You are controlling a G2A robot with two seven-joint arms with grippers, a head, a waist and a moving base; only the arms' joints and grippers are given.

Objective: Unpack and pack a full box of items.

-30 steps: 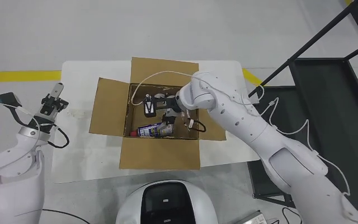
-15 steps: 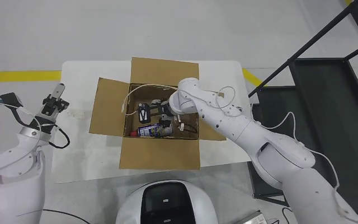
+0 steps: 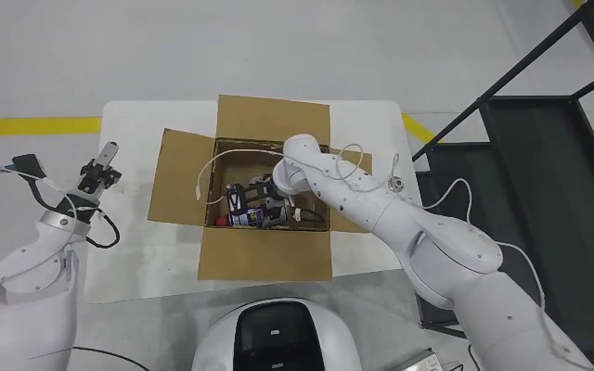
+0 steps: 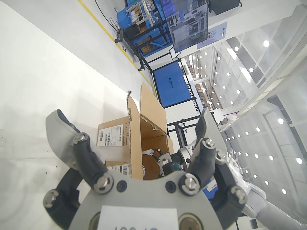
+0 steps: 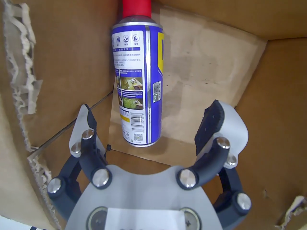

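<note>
An open cardboard box [image 3: 274,116] stands in the middle of the white table [image 3: 371,121]. On its floor, along the front wall, lies a blue spray can [image 3: 249,219] with a red cap [image 3: 220,222]. My right gripper [image 3: 239,198] is down inside the box, just above the can. In the right wrist view this gripper [image 5: 150,111] is open, its fingers to either side of the base end of the can [image 5: 138,77], not touching it. My left gripper [image 3: 100,167] is open and holds nothing, over the table's left edge; its wrist view [image 4: 130,118] looks at the box [image 4: 148,130].
The box's four flaps are folded outward, and the inner walls [image 5: 21,56] have torn paper edges. A white cable [image 3: 209,176] from the right arm loops over the box. A dark metal rack [image 3: 520,185] stands to the right of the table.
My right gripper has moved left and lower inside the box, down toward the spray can. My left gripper has shifted slightly to the right.
</note>
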